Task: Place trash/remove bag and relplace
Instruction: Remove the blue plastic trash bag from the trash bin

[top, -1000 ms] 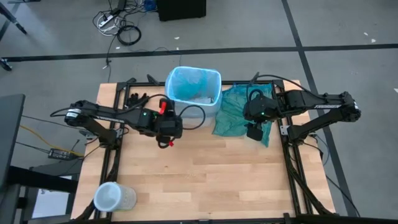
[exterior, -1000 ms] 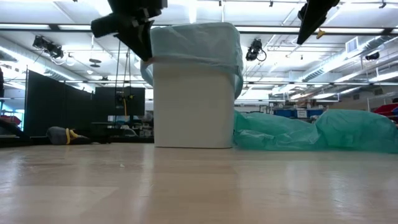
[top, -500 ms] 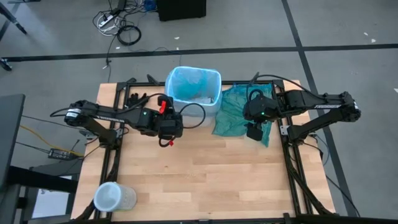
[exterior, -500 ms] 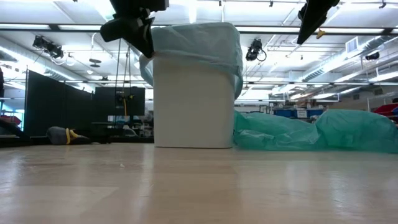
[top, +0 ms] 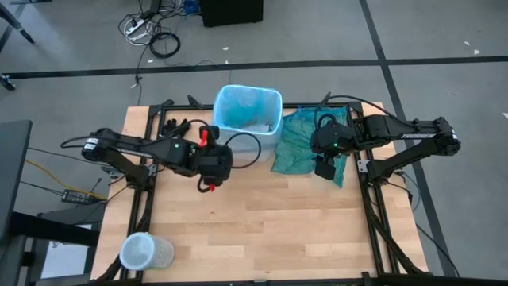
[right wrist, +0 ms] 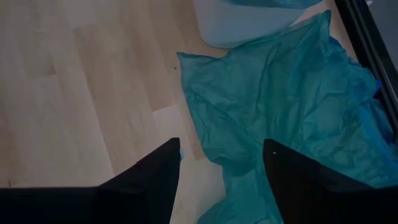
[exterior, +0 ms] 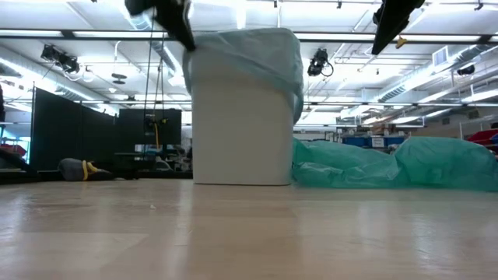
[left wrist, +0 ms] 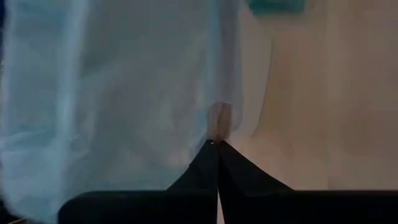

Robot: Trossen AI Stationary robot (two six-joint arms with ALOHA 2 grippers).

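A white bin (exterior: 243, 117) stands at the table's far middle, lined with the light blue bag (top: 248, 107), whose edge is turned over the rim. Pale scraps of trash (top: 255, 125) show faintly at its bottom. My left gripper (top: 213, 148) is at the bin's near-left corner, shut on the bag; in the low view the left gripper (exterior: 177, 15) sits above rim height. My right gripper (right wrist: 221, 167) hangs open above the teal-green bag (right wrist: 280, 106) right of the bin, touching nothing. My left gripper pinches the bag's turned-over edge (left wrist: 217, 124) between its two fingertips, at the bin's near-left corner. The fingers come from the table's left, slanting down. The film (exterior: 194, 48) runs taut from the rim up to the fingers; the rest stays on the bin.
The teal-green bag (top: 305, 139) lies spread on the table, right of the bin. Black gloves (top: 176, 125) lie at the far left. A clear plastic container (top: 145, 253) stands at the near left corner. Bare wood fills the near half.
My left gripper has shut on the bag's overhang at the bin's left side, then risen a little. The skirt of film that hung beside the bin is now pulled up taut.
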